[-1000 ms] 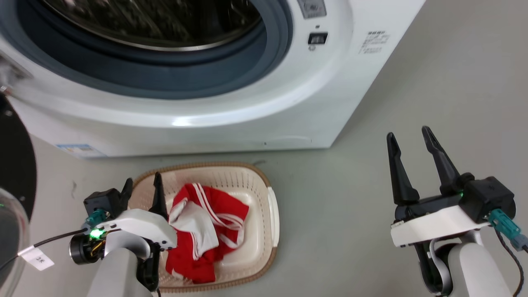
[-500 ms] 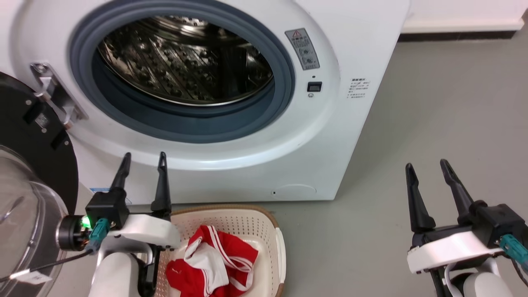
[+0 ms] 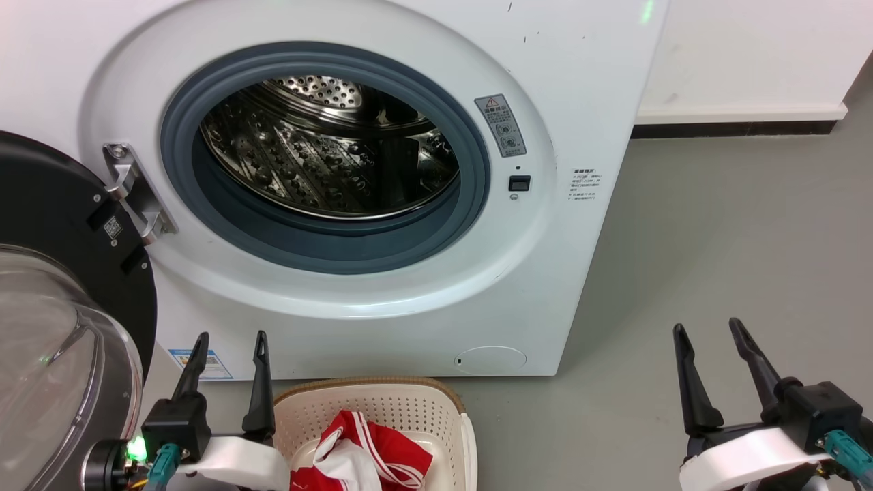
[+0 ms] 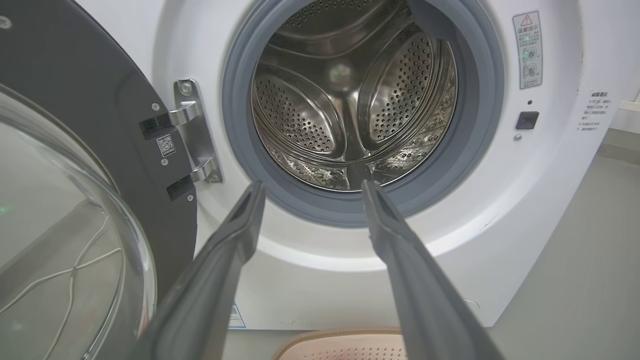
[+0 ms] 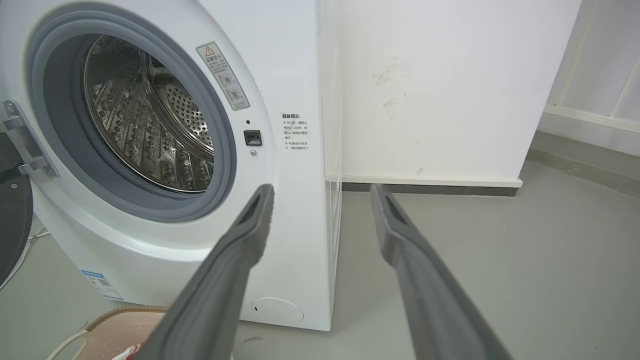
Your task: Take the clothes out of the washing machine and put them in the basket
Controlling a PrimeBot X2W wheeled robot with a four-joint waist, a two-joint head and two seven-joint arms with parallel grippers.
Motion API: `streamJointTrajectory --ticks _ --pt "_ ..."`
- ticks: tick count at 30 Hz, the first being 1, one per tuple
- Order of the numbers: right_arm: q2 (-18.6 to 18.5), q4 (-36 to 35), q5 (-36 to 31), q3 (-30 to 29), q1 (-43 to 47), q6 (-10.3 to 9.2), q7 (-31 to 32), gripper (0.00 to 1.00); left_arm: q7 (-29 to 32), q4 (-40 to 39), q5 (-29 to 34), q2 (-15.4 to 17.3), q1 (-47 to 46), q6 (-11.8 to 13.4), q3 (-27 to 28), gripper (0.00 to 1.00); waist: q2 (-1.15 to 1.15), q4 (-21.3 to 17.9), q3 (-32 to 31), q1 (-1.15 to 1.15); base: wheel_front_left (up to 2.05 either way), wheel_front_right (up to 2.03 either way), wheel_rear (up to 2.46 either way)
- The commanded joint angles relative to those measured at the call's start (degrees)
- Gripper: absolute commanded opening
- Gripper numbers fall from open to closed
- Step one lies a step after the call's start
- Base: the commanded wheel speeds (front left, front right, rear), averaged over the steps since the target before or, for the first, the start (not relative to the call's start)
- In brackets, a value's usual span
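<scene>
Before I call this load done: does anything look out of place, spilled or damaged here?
Nothing serious. What shows of the drum is empty, the red clothes lie inside the basket, and the door stands open. Only faint grey scuffs mark the wall beside the washing machine.

Red clothes (image 3: 404, 461) (white-striped) in cream perforated basket (image 3: 382, 408).

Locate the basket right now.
Head view, bottom centre-left: the basket sits on the floor in front of the washing machine, beside the left gripper, red clothes inside.
</scene>
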Motion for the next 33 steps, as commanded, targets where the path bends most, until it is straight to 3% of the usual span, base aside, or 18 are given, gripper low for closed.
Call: streamJointTrajectory --ticks 1,24,25,29,33 --pt "0.02 -0.47 0.27 0.18 0.88 -0.02 0.25 1.0 0.2 -0.52 -0.59 -0.03 1.03 -0.02 0.09 1.0 0.0 0.03 -0.4 0.01 0.0 0.0 0.0" --pt "0.02 -1.08 1.31 1.09 1.61 -0.03 0.47 1.0 0.55 -1.26 -2.38 0.25 1.82 1.25 -0.36 1.0 0.0 -0.15 -0.41 0.01 0.0 0.0 0.0" --pt "0.02 -1.09 1.35 1.06 1.58 -0.03 0.45 0.0 0.36 -1.35 -2.23 0.32 1.73 1.14 -0.44 0.0 0.0 -0.13 -0.38 0.01 0.0 0.0 0.0" --pt "0.02 0.68 1.18 1.2 1.36 0.01 0.74 0.0 0.91 0.91 -2.73 -0.4 2.15 1.22 -0.42 0.0 0.0 -0.14 -0.38 0.01 0.0 0.0 0.0" --pt "-0.26 1.11 6.44 1.23 1.03 0.01 1.07 0.0 2.44 1.82 -7.43 -0.52 1.17 0.77 0.45 0.0 0.0 -0.07 -0.39 0.01 0.0 0.0 0.0"
